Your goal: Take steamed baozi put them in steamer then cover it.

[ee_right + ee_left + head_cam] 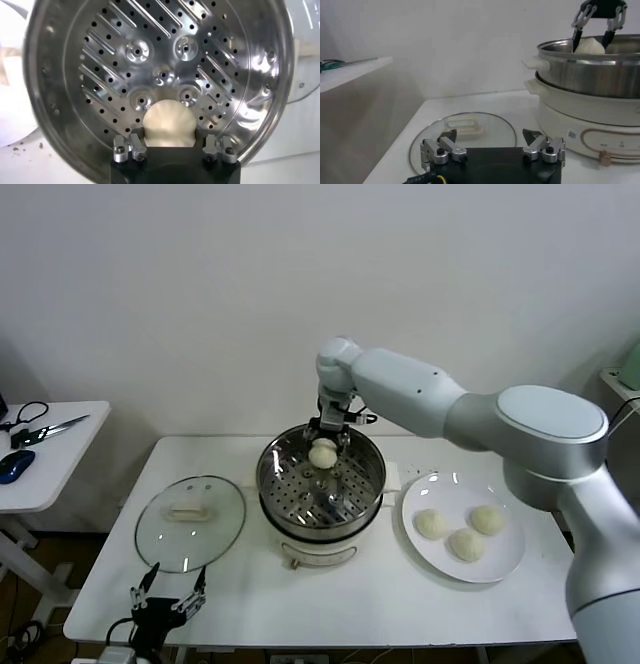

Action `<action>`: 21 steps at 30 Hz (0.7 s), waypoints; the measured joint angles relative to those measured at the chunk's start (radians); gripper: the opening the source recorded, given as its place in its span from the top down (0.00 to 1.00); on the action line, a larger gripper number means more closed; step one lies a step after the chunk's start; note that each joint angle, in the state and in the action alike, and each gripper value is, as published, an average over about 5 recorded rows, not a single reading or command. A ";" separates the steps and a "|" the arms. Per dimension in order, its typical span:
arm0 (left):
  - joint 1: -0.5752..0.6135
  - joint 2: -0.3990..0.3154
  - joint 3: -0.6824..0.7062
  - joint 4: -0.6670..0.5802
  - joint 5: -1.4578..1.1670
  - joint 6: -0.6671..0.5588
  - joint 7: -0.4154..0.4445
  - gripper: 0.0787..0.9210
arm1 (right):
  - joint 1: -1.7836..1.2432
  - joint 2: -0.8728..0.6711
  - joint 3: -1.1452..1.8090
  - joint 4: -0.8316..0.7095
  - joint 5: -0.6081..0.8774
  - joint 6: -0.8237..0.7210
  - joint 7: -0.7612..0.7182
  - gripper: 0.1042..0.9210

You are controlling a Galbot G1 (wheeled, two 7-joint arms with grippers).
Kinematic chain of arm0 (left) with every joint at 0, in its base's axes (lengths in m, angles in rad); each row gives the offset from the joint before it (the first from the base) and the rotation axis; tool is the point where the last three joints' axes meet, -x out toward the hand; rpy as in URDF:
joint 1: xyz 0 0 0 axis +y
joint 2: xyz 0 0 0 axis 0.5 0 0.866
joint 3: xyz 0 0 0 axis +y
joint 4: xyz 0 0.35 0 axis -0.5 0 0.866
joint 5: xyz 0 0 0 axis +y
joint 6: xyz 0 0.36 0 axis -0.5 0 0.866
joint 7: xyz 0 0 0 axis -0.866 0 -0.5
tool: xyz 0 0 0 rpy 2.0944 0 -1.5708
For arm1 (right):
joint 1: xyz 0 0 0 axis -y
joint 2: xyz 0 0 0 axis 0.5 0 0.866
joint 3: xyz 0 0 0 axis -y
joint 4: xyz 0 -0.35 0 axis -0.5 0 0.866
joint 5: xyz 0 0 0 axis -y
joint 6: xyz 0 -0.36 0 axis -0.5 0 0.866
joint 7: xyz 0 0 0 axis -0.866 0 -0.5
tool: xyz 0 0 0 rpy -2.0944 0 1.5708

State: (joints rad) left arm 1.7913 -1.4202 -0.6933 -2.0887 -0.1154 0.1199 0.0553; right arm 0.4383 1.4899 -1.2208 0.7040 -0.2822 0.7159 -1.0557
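Observation:
My right gripper is shut on a cream-white baozi and holds it over the back part of the steamer, just above the perforated tray. In the right wrist view the baozi sits between the fingers with the tray beyond. The left wrist view shows the same baozi at the pot rim. Three more baozi lie on the white plate to the right of the steamer. My left gripper is open and empty at the table's front left.
The clear glass lid with its cream handle lies flat on the table left of the steamer, just beyond my left gripper; it also shows in the left wrist view. A side table with scissors stands at far left.

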 measured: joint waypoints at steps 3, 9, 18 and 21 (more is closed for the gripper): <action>0.001 -0.002 0.000 0.000 0.000 -0.001 -0.001 0.12 | -0.010 0.009 0.014 -0.023 -0.012 0.009 0.005 0.24; 0.000 -0.006 -0.001 -0.001 0.003 -0.002 -0.003 0.12 | -0.010 0.009 0.017 -0.033 0.004 0.014 0.009 0.13; 0.008 -0.016 0.004 -0.010 0.017 0.004 -0.002 0.12 | 0.113 -0.058 -0.080 0.057 0.219 -0.023 -0.043 0.12; 0.011 -0.018 0.005 -0.015 0.020 0.007 -0.001 0.12 | 0.193 -0.106 -0.157 0.099 0.362 -0.066 -0.079 0.12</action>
State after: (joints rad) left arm 1.8023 -1.4381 -0.6884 -2.1037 -0.0952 0.1264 0.0546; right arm 0.6315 1.3837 -1.3774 0.8026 0.0799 0.6495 -1.1343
